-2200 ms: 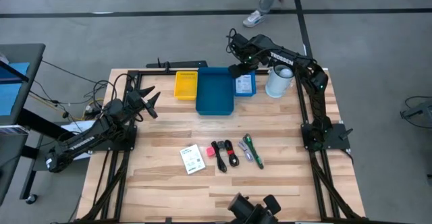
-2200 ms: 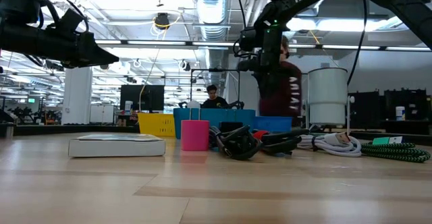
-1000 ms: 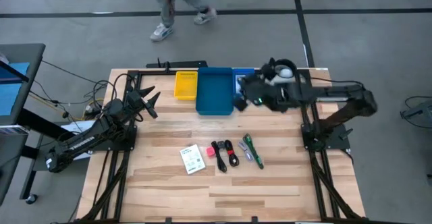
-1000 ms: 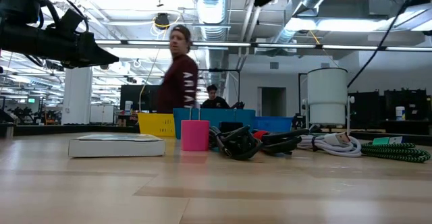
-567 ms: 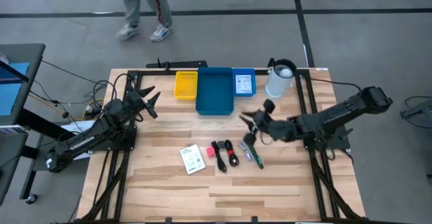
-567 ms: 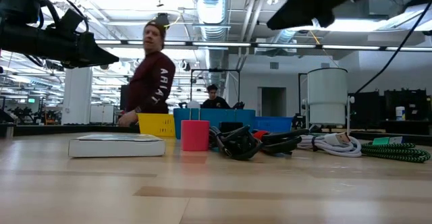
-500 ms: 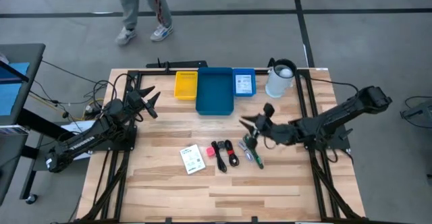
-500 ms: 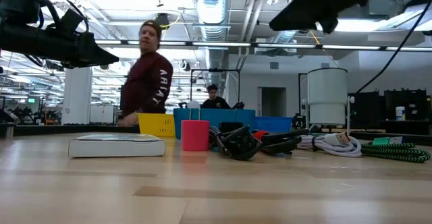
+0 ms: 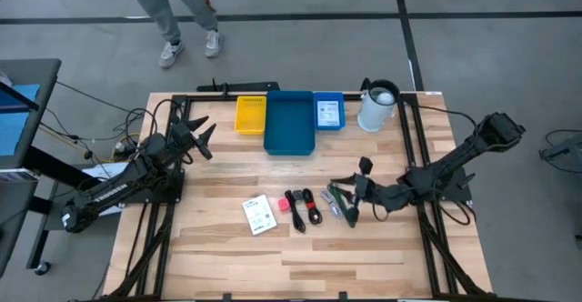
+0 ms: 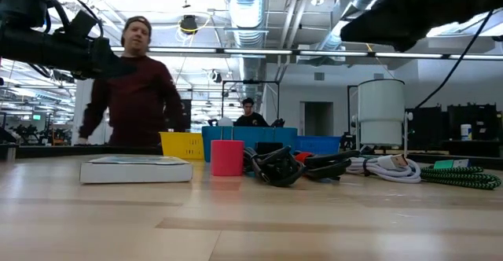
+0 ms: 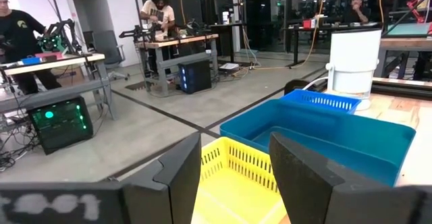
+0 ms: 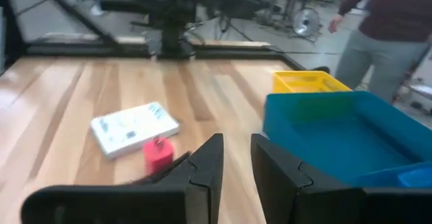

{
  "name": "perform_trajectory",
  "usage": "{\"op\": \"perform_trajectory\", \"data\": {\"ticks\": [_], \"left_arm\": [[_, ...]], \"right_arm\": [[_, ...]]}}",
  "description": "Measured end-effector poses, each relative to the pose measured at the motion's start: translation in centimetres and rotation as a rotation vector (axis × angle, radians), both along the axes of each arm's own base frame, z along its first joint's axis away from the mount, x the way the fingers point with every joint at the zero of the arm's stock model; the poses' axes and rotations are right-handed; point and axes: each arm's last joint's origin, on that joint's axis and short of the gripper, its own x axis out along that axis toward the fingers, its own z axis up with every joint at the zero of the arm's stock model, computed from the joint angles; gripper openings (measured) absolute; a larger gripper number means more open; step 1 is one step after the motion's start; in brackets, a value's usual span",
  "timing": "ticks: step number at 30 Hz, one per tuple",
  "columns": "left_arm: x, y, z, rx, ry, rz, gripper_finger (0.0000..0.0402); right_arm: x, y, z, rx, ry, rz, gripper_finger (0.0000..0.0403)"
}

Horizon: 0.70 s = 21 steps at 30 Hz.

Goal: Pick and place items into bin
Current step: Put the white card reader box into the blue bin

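Moved: the right tool (image 9: pixel 343 193) has moved nearer the table's front edge than half a second ago, and now sits at the grey-white and green cables; the person (image 10: pixel 134 88) beyond the table has walked further left.
Right tool: over the right end of the item row; in the right wrist view its two dark fingers (image 12: pixel 206 166) stand a narrow gap apart with nothing between them.
Left tool: waiting above the table's left edge, unchanged; its fingers (image 11: pixel 182 166) are part open and hold nothing.
Table: one light wooden table (image 9: pixel 227 256) carrying all the items and bins.
Items, counted: one grey-white cable and one green cable lying side by side; two black coiled cables (image 9: pixel 305 207) just left of them; one small pink-red cube (image 9: pixel 283 206) beside the cables; one flat white printed packet (image 9: pixel 259 215) at the left end of the row. All lie on the table in front of the bins.
Bins, counted: three in a row at the far edge, namely one small yellow plastic bin (image 9: pixel 250 115), one large blue plastic bin (image 9: pixel 289 123) in the middle, and one small blue slotted bin (image 9: pixel 329 112) that holds a printed card.
Jug: one white cylindrical jug (image 9: pixel 376 107) stands upright just right of the small blue bin.
Low view: the cube (image 10: pixel 227 157), the packet (image 10: pixel 136 169) and the cables (image 10: pixel 275 165) lie in line on the table.
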Motion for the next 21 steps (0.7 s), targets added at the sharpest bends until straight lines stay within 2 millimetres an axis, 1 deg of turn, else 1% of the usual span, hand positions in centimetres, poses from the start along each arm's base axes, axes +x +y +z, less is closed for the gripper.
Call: {"op": "perform_trajectory", "data": {"ticks": [3,6,9,13,17,21], "left_arm": [[0.0,0.0,0.0,0.001,0.000,0.001,0.0166],[0.0,0.0,0.0,0.040,0.039,0.011,0.0166],[0.0,0.0,0.0,0.072,0.070,0.024,0.0166],[0.0,0.0,0.0,0.072,0.070,0.024,0.0166],[0.0,0.0,0.0,0.034,0.031,0.022,0.0166],[0.0,0.0,0.0,-0.114,-0.110,-0.024,0.0166]], "right_arm": [[-0.8,0.7,-0.6,-0.027,-0.012,0.052,0.0070],[-1.7,0.7,-1.4,-0.023,-0.053,0.081,0.0070],[-2.6,0.4,-2.4,-0.007,-0.085,0.092,0.0070],[-3.6,-0.3,-3.5,0.005,-0.104,0.091,0.0070],[-4.1,-0.8,-3.9,0.025,-0.139,0.083,0.0070],[-4.2,-0.8,-4.0,0.022,-0.132,0.084,0.0070]]}}
